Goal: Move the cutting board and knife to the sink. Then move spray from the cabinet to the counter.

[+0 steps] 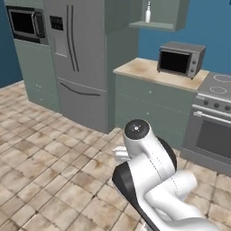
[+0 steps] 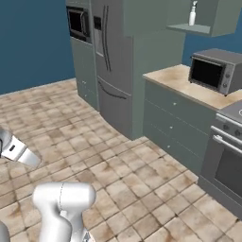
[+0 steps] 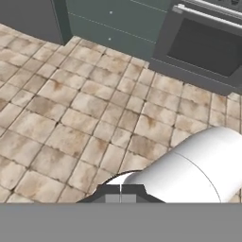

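Up on the open shelf of the tall grey-green wall cabinet, the small white spray bottle stands upright, above the beige marbled stone counter that carries a grey box-shaped oven. High over the tiled floor, the gripper has its 2 tips together, holding nothing.

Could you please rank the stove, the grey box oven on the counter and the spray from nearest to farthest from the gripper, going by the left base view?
From the shut gripper, high over the floor:
1. stove, at the right.
2. grey box oven, on the counter.
3. spray, high on the cabinet shelf.
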